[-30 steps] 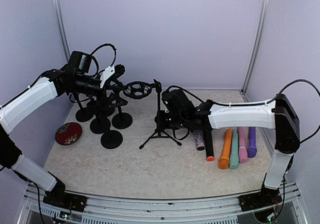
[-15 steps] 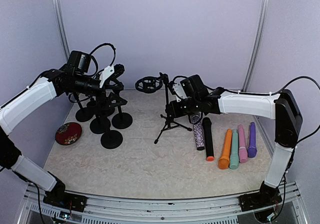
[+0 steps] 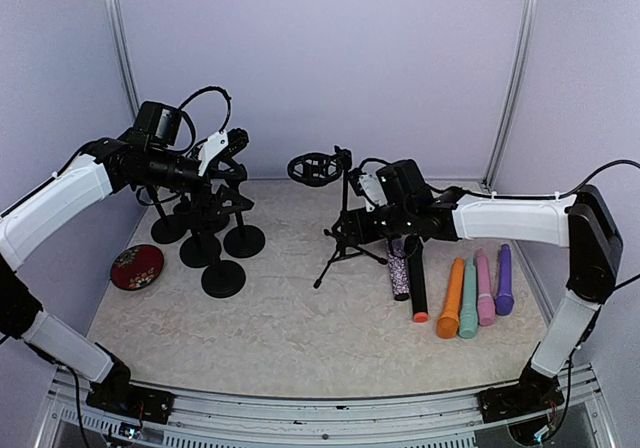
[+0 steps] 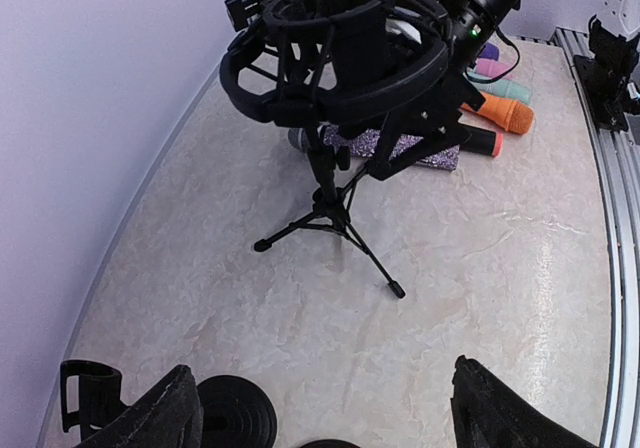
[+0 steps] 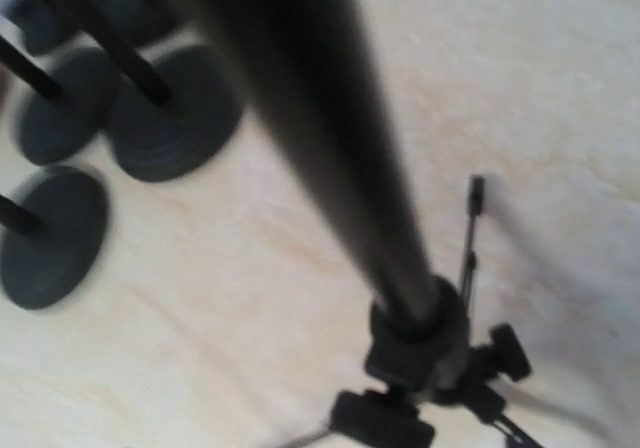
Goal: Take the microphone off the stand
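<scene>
The black tripod stand [image 3: 343, 208] is at mid-table, its ring-shaped shock mount [image 3: 312, 169] pointing left. No microphone sits in the mount [image 4: 340, 48]. My right gripper [image 3: 348, 230] is low at the stand's pole. The right wrist view is blurred and shows the pole [image 5: 330, 148], tripod hub [image 5: 420, 343] and some round-base stands, with no fingers. My left gripper [image 3: 226, 148] hangs over the round-base stands at the left. It is open and empty [image 4: 322, 368] and faces the tripod.
Several microphones lie at the right: a glittery one [image 3: 399, 273], a black one [image 3: 416, 283], an orange one [image 3: 452, 298], then teal, pink and purple ones. Several round-base stands [image 3: 222, 276] crowd the left, next to a red disc [image 3: 137, 267]. Walls close in the back and sides.
The tripod stand has shifted right and toward the back together with my right gripper, and its ring mount moved right with it. The left arm has not moved.
</scene>
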